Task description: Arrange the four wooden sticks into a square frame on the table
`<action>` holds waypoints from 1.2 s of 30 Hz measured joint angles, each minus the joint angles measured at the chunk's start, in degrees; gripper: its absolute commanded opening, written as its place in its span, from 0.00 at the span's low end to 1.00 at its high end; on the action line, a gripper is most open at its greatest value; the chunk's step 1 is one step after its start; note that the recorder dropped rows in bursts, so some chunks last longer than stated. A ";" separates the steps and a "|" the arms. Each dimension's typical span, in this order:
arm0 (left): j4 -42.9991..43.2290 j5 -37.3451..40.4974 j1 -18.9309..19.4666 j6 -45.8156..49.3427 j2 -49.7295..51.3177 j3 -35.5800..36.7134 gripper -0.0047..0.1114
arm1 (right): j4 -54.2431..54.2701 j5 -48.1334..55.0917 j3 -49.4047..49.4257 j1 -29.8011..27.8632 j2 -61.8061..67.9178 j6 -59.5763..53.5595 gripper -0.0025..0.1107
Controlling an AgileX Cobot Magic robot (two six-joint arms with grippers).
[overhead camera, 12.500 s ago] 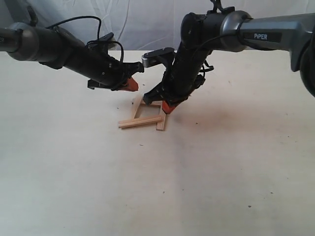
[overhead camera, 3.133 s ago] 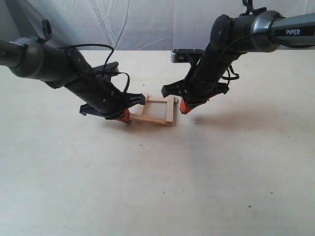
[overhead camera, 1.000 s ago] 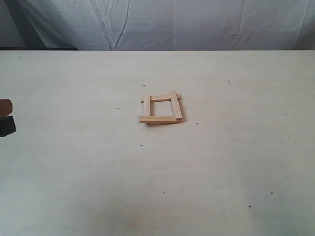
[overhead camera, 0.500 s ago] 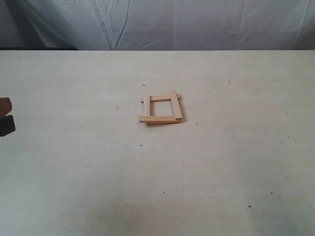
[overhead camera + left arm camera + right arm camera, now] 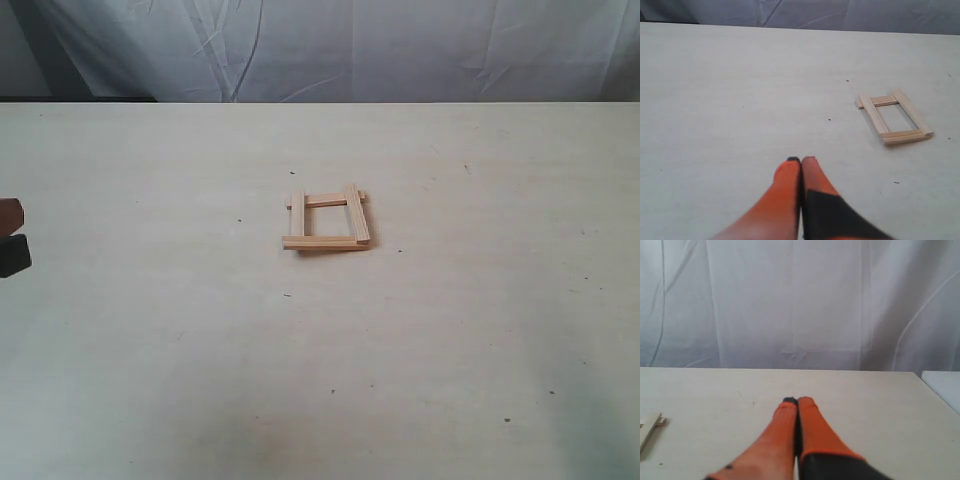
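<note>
Both arms have pulled clear of the middle of the table (image 5: 150,350) since three seconds ago, and the square frame (image 5: 326,222) lies alone there, unshifted over the last second.

Exterior view: the four wooden sticks (image 5: 320,242), pale tan and flat, form a small open square near the table's centre. The two side strips rest across the far strip, whose ends poke out a little past them. The near strip closes the front. A wrinkled white cloth (image 5: 400,50) hangs behind.

Left wrist view: the left gripper (image 5: 801,160) has its orange fingertips pressed together, holding nothing, well apart from the frame.

Right wrist view: the right gripper (image 5: 797,400) is likewise closed and empty, with only a stick end showing at the picture's edge.
</note>
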 measured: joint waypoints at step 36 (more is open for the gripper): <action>16.44 -3.15 1.58 1.06 -29.48 18.01 0.04 | 1.97 11.68 2.89 -3.31 -2.71 0.42 0.01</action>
